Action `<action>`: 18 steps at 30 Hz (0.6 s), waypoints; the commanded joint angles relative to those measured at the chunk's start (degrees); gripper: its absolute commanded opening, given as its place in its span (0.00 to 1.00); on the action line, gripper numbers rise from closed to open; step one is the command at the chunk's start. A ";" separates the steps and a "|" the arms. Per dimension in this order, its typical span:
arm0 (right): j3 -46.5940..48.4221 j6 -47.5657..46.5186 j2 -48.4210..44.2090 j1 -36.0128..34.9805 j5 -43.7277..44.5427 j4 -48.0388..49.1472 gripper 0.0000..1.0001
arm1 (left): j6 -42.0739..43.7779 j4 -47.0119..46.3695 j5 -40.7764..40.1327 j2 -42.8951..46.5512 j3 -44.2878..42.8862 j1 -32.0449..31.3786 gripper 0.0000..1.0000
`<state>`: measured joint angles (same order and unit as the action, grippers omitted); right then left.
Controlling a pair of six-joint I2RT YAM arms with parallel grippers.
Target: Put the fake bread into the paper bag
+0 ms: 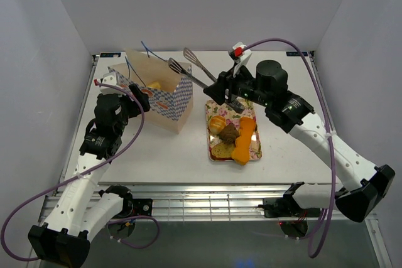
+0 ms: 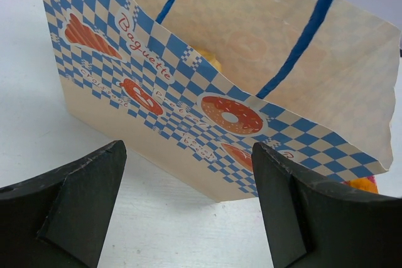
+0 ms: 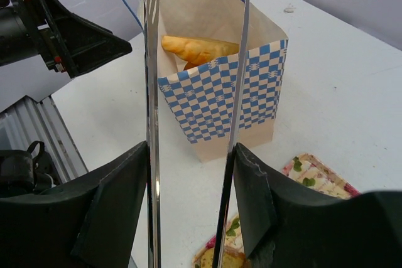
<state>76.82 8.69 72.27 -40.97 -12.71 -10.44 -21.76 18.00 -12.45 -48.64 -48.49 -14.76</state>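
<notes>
- The right gripper [image 3: 190, 149] is clamped on a pair of metal tongs [image 1: 196, 70]. One steel arm lies along the inside of each finger.
- The tongs reach out toward the far left. Their slotted tips stand apart with nothing between them, close by the far right edge of the bag's mouth.
- The left gripper [image 2: 188, 205] has its fingers spread wide and holds nothing. It faces the near left side of the bag and does not touch it.
- The paper bag [image 1: 164, 100] stands upright and open on the table [image 1: 289, 155], left of the tray. Its checkered sides carry bakery pictures, and its blue string handles [image 2: 295, 45] rise from the rim.
- One golden bread piece [image 3: 200, 48] already lies inside the bag, seen through the open top.
- The rest of the fake bread [image 1: 231, 135] sits on the floral tray [image 1: 257, 153], just near of the right gripper. There is a pale roll, a brown bun, an orange croissant, a toast slice and another orange piece, packed close together.
</notes>
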 commanded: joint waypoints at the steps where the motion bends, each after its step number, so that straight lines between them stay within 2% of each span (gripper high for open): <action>1: -3.06 0.80 -4.76 -0.25 5.93 2.09 0.60 | 1.19 -0.33 3.39 1.00 -1.52 -0.18 0.91; 3: -6.67 1.85 -7.57 -0.34 8.04 2.44 0.60 | 1.10 -0.77 4.18 1.53 -1.35 -0.18 0.89; 8: -14.48 3.53 -11.96 -0.25 9.46 2.79 0.60 | 0.84 -0.77 3.31 1.97 -1.26 -0.18 0.98; 14: -25.12 6.95 -19.08 -0.25 11.91 4.28 0.61 | 0.84 -1.04 4.80 1.45 -1.25 -0.18 0.98; 18: -29.61 8.01 -21.82 -0.25 14.81 1.22 0.61 | 0.40 -0.16 5.68 -0.22 -1.70 -0.18 0.98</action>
<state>48.10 14.83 53.04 -41.01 -1.41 -10.79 -21.04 17.56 -8.38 -48.14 -48.49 -14.76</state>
